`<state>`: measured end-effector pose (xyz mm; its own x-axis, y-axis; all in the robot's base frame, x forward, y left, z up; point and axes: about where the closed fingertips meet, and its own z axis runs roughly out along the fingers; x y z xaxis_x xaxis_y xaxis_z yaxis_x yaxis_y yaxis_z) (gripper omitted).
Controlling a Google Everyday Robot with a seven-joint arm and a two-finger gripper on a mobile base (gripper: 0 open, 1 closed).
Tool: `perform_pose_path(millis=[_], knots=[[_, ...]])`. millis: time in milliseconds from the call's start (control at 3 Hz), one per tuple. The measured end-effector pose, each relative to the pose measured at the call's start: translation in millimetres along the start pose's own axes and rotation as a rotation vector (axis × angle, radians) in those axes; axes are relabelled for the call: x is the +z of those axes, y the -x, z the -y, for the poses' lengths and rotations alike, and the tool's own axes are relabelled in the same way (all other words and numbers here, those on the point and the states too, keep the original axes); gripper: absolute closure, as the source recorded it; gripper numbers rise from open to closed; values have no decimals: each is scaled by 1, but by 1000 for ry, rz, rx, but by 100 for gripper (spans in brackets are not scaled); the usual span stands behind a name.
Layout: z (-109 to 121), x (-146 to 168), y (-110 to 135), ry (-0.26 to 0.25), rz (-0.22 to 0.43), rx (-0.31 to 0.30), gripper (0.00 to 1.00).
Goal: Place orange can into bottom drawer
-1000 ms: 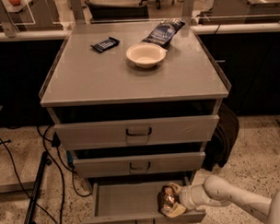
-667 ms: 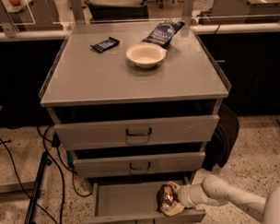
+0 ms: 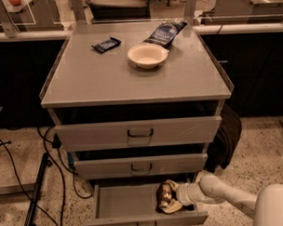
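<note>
Orange can (image 3: pixel 164 196) sits pinched in the hand (image 3: pixel 168 198), low inside the open bottom drawer (image 3: pixel 121 202), apparently ready for release

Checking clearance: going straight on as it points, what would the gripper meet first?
The gripper, inside the bottom drawer holding the orange can, points along bare tray; probably the drawer's floor comes first, depth unclear.

No text is coming through legibly, not even print on the snack bag (image 3: pixel 165 33). The gripper (image 3: pixel 168 199) is sitting inside the bottom drawer (image 3: pixel 121 204), clasping the orange can (image 3: pixel 164 195).
</note>
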<state>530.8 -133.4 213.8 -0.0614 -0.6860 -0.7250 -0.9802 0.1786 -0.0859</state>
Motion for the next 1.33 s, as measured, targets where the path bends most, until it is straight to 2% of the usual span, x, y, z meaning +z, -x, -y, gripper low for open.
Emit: perform_pose_path(millis=[667,1333], knots=[[32,28,-7,-45,16,-29,100],[48,61,-22,-64,32,-22,100]])
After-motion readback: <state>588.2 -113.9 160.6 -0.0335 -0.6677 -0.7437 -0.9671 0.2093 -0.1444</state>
